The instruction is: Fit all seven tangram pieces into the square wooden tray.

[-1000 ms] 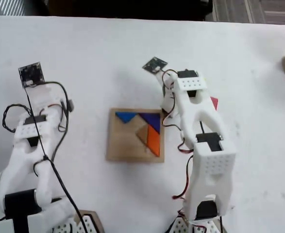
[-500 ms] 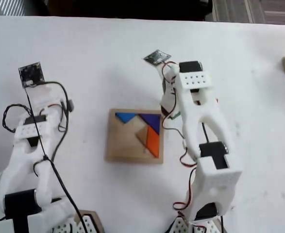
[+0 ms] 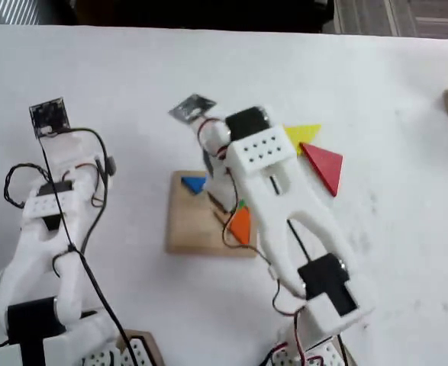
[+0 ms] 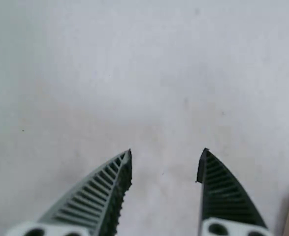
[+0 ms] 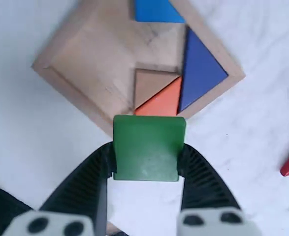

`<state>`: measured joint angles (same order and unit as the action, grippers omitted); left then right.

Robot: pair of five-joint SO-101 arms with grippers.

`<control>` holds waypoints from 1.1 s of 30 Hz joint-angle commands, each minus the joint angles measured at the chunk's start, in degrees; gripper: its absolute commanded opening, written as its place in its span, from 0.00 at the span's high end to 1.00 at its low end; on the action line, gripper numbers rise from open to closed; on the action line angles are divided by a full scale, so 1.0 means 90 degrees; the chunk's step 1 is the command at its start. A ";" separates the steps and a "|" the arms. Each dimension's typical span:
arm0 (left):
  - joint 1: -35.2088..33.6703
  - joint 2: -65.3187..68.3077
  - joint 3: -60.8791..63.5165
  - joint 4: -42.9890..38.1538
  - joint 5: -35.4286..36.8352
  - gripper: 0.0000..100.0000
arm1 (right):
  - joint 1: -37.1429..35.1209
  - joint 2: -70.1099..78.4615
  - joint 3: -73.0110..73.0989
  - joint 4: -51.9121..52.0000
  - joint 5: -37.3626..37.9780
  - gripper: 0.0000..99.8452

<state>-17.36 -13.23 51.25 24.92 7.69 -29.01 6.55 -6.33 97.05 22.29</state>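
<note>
Green square (image 5: 146,150), clamped in the right gripper (image 5: 145,162) above the wooden tray's (image 5: 92,69) edge beside the orange triangle (image 5: 160,102), could snag that rim if lowered askew (left gripper (image 4: 165,164) gapes, empty).

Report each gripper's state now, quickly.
Left gripper: open, holding nothing.
Right gripper: shut on the green square piece.

no readable text, labels, numbers or signs anywhere
</note>
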 commanded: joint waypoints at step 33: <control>0.0063 0.0005 -0.0254 0.0020 0.0029 0.77 | -0.1040 -0.0317 0.2305 -0.3433 -0.0234 0.84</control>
<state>-17.36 -13.23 51.25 24.92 7.69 -37.98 4.26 21.01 59.87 20.09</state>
